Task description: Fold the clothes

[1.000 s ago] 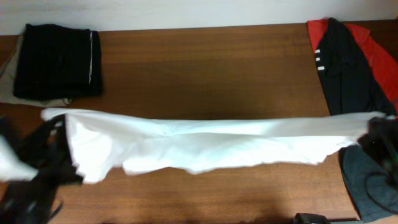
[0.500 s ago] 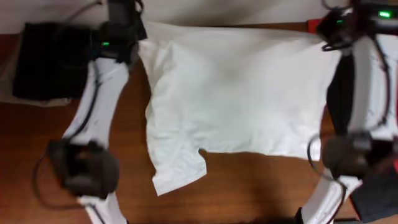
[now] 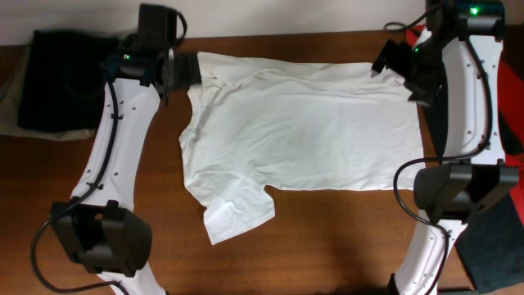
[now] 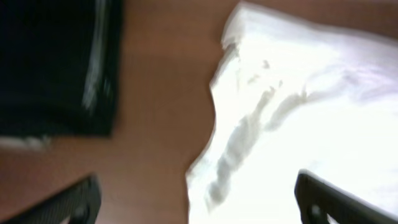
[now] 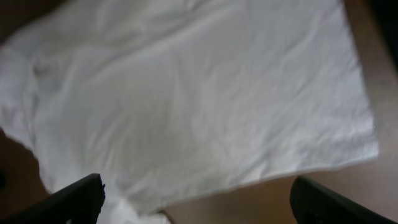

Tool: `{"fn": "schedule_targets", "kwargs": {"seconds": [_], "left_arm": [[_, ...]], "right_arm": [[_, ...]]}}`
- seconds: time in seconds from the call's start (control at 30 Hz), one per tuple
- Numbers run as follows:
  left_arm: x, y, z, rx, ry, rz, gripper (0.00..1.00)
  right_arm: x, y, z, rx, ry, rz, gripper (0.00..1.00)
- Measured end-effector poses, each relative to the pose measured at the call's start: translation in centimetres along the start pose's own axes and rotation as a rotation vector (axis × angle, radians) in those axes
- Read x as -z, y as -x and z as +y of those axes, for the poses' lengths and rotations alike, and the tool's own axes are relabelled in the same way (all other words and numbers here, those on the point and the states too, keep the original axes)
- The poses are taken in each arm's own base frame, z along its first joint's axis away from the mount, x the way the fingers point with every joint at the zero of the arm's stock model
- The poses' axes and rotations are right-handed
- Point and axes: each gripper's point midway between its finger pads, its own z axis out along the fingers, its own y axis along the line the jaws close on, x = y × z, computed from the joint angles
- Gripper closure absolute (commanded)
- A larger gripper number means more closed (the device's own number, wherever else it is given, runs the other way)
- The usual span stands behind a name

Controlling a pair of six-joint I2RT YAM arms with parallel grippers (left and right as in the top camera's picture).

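Note:
The white T-shirt (image 3: 303,131) lies spread flat across the wooden table, one sleeve (image 3: 236,215) pointing toward the front edge. My left gripper (image 3: 190,70) is open at the shirt's far left corner. In the left wrist view the left gripper (image 4: 202,205) straddles the white T-shirt's (image 4: 311,99) edge without gripping it. My right gripper (image 3: 391,61) is open at the far right corner. In the right wrist view the right gripper (image 5: 199,202) hovers above the white T-shirt (image 5: 186,93) and holds nothing. A black-and-red garment (image 3: 514,98) shows only as a strip behind the right arm.
A folded black garment (image 3: 70,82) sits at the far left corner of the table (image 3: 327,238), and shows again as the black garment (image 4: 50,62) in the left wrist view. A dark grey cloth (image 3: 495,246) lies at the front right. Both arms reach over the table's sides.
The shirt was hanging stretched between both shut grippers, then was carried to the far edge. Now it lies flat, and both grippers have opened and let go.

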Motion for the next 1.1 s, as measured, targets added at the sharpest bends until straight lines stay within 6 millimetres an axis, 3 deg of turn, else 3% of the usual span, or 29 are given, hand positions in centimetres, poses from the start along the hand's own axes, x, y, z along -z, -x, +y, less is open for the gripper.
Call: {"fn": "schedule_targets", "kwargs": {"seconds": [0.1, 0.17, 0.2, 0.23, 0.3, 0.37, 0.4, 0.43, 0.47, 0.6, 0.77, 0.83, 0.97, 1.1], "left_arm": [[-1.7, -6.7, -1.9, -0.035, -0.106, 0.272, 0.01], [-2.8, -8.4, -2.5, -0.044, -0.121, 0.325, 0.01], [-3.7, -11.1, -3.0, -0.063, -0.124, 0.405, 0.01], [-4.1, -12.2, -3.3, -0.074, -0.126, 0.431, 0.01], [-4.7, -14.1, -3.9, -0.093, -0.13, 0.47, 0.37], [-5.3, -14.6, -4.0, -0.093, -0.134, 0.474, 0.72], [-5.7, -14.6, -4.1, -0.093, -0.137, 0.463, 0.92], [-6.3, -15.4, -4.0, -0.095, -0.135, 0.472, 0.99], [-7.0, -16.4, -3.9, -0.097, -0.131, 0.487, 0.99], [-10.0, -16.9, -4.5, -0.095, -0.138, 0.463, 0.99], [-13.5, -18.4, -4.9, -0.096, -0.129, 0.494, 0.99], [-13.6, -18.3, -4.5, -0.078, -0.105, 0.493, 0.99], [-14.2, -17.8, -0.9, 0.009, -0.028, 0.498, 0.99], [-15.0, -17.2, 4.5, 0.153, 0.032, 0.508, 0.99]], "right_arm": [[-2.0, -3.1, 2.7, 0.073, 0.005, 0.093, 0.01], [-2.9, -4.2, 4.3, 0.121, 0.009, 0.107, 0.01], [-3.5, -5.2, 5.5, 0.161, 0.004, 0.113, 0.01], [-3.8, -5.4, 5.8, 0.181, -0.015, 0.106, 0.04], [-4.6, -5.9, 5.7, 0.201, -0.056, 0.106, 0.37], [-6.0, -5.5, 4.7, 0.197, -0.096, 0.107, 0.85], [-6.9, -5.3, 4.0, 0.193, -0.118, 0.11, 0.94], [-8.1, -5.1, 3.2, 0.186, -0.135, 0.117, 0.96], [-9.7, -5.1, 2.2, 0.176, -0.156, 0.133, 0.96], [-14.0, -5.8, 0.5, 0.167, -0.181, 0.166, 0.96], [-16.3, -6.1, -0.8, 0.171, -0.21, 0.165, 0.96], [-17.6, -6.4, -1.8, 0.172, -0.236, 0.164, 0.96], [-20.1, -7.4, -4.5, 0.177, -0.315, 0.172, 0.93], [-20.1, -7.0, -6.0, 0.146, -0.333, 0.177, 0.93]]}}
